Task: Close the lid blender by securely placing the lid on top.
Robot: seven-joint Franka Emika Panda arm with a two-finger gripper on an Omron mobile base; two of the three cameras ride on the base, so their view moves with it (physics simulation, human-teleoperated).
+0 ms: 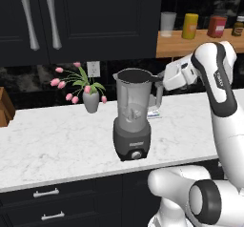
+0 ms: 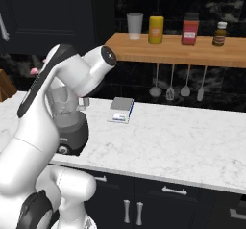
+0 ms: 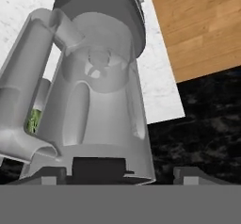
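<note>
The blender (image 1: 133, 121) stands in the middle of the marble counter, a translucent grey jar on a dark base with a front knob. The black lid (image 1: 135, 74) lies flat across the jar's mouth, level with the rim. My gripper (image 1: 159, 80) is at the right side of the jar's top, beside the handle. In the hand view I look down the jar (image 3: 99, 91) toward the base; the lid's black tab (image 3: 99, 165) sits between my fingertips (image 3: 47, 174), which stand wide apart and clear of it. The gripper (image 3: 117, 175) is open. My arm hides the top of the blender (image 2: 71, 132) in the right base view.
A grey vase of pink tulips (image 1: 90, 99) stands left of the blender. A small flat box (image 2: 121, 109) lies on the counter to its right. Above, a wooden shelf (image 2: 192, 55) carries a cup and jars, with utensils (image 2: 170, 92) hanging below it.
</note>
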